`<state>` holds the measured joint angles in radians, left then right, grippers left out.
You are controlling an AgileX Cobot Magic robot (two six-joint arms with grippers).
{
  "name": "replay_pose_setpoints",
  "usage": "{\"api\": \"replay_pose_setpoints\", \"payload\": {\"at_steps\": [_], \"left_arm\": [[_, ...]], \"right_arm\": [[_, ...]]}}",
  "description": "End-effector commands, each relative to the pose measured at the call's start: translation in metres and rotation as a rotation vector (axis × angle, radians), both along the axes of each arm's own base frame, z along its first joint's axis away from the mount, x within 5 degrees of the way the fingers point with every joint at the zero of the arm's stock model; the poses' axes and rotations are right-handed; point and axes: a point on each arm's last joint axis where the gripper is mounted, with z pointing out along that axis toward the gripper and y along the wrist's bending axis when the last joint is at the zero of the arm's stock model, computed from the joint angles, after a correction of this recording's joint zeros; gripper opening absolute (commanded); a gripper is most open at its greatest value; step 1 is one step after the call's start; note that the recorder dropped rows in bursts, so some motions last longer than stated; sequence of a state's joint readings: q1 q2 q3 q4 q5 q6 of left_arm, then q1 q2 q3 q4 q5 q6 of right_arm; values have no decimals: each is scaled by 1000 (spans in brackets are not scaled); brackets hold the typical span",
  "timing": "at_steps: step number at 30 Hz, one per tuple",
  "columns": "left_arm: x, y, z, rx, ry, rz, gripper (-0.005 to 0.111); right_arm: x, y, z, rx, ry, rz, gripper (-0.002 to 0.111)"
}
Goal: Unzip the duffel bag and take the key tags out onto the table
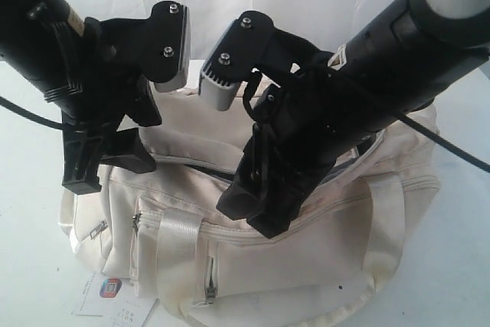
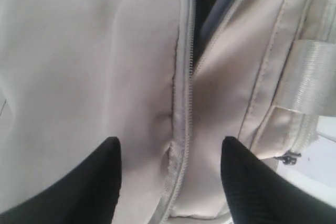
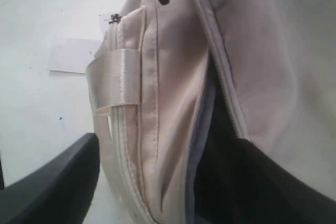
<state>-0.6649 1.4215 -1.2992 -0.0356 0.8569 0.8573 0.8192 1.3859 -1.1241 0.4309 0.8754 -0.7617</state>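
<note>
Outside, the arms point(image 1: 383, 51) mostly mask the bag's point(image 1: 306, 266) zip point(image 2: 184, 103); the wrist views show it part-open, with the left gripper point(image 2: 170, 182), at the bag's ten o'clock, and the right gripper point(image 3: 168, 145) both spread astride it.

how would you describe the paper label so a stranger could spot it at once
Find the cream duffel bag in the middle of the white table. By its lower left corner in the exterior view, a flat paper label lies on the table. Its small red-and-blue logo is the only colour there.
</note>
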Motion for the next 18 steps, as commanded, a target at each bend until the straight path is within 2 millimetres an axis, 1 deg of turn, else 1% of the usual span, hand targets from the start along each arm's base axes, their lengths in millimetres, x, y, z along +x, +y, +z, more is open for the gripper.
{"api": "replay_pose_setpoints", "payload": {"at_steps": [1,3,6,10,12,18], "left_arm": [[6,-7,-12,22,37,-13,54],[7,-8,-14,24,39,-13,50],[10,-6,-16,63,17,-17,37],[12,-3,-16,81,4,26,15],[14,-2,-15,83,-11,69,0],[24,0,-11,74,-98,160,0]], "right_arm": [[0,-1,4,12,-11,-8,66],[0,-1,4,12,-11,-8,66],[0,-1,4,12,-11,-8,66],[0,-1,4,12,-11,-8,66],[0,-1,4,12,-11,-8,66],[0,-1,4,12,-11,-8,66]]}}
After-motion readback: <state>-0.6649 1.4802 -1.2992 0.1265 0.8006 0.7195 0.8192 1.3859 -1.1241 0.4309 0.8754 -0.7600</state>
